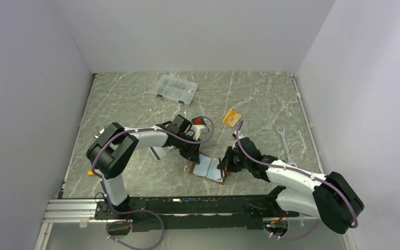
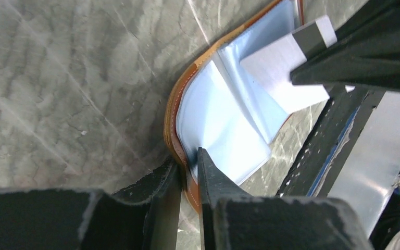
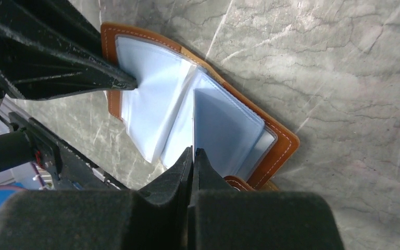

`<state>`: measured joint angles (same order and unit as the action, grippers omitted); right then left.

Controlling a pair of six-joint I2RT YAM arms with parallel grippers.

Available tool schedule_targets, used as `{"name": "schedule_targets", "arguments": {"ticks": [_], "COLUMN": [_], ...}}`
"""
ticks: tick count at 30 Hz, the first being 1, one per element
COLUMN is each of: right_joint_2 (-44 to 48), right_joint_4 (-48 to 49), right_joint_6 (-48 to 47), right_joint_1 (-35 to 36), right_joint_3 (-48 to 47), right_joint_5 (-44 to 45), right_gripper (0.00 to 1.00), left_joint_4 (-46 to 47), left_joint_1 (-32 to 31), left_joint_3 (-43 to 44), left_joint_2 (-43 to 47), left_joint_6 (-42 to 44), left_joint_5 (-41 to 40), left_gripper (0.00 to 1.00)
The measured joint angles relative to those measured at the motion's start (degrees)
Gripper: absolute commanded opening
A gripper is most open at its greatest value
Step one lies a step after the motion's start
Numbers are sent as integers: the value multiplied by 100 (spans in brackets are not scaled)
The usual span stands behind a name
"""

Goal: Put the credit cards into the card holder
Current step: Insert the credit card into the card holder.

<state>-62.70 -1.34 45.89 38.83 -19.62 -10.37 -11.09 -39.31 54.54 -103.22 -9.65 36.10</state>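
— Which step is judged to be in hand?

— The loading of one card. The card holder [image 1: 207, 167] is laid open on the counter [image 1: 135, 104], near its front edge, between the two arms. Its brown leather rim is pinched by the closed left end effector [image 2: 187, 162], so the holder is pinned in place. A silver-grey card [image 2: 284, 73] is clamped in the closed right end effector [image 3: 192, 153], and its free edge lies over the clear sleeves near the fold.

— Is it seated in a sleeve?

— That cannot be told. Much of the card is seen outside the sleeves, so insertion is judged barely begun.

— What is called for next?

— The leading edge must be lined up with a sleeve mouth and slid in flat while the rim is pinned. The film looks floppy, so a snag is to be expected at a steep angle.

— And the count?

— Three cards are counted: the one held, a second silver-grey card [image 1: 158, 152] beneath the left arm, and an orange card [image 1: 232, 117] well apart, farther back. One card holder, one clear compartment box [image 1: 176, 89] and one wrench [image 1: 284, 139] are seen.
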Motion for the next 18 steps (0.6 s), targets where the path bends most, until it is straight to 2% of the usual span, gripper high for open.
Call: {"name": "schedule_targets", "arguments": {"ticks": [9,14,16,18], "right_joint_2": [-125,-179,-273,-452], "right_joint_4": [-533,-518,-404,-273], "right_joint_6": [-345,-367,-323,-269], "right_joint_1": [0,26,116,306], "right_joint_3": [-428,-634,-660,-680], "right_joint_5": [203,195,153,120], "right_gripper": [0,0,0,0], "left_joint_4": [-437,-533,-472,-391], "left_joint_1": [-37,138,306,472], "left_joint_3": [-35,-175,-249,-293], "left_joint_2": [50,-79,-173,-286], "left_joint_6": [566,308,160,28], "left_joint_5": [385,1405,1792,2081], "left_gripper": [27,30,35,35]}}
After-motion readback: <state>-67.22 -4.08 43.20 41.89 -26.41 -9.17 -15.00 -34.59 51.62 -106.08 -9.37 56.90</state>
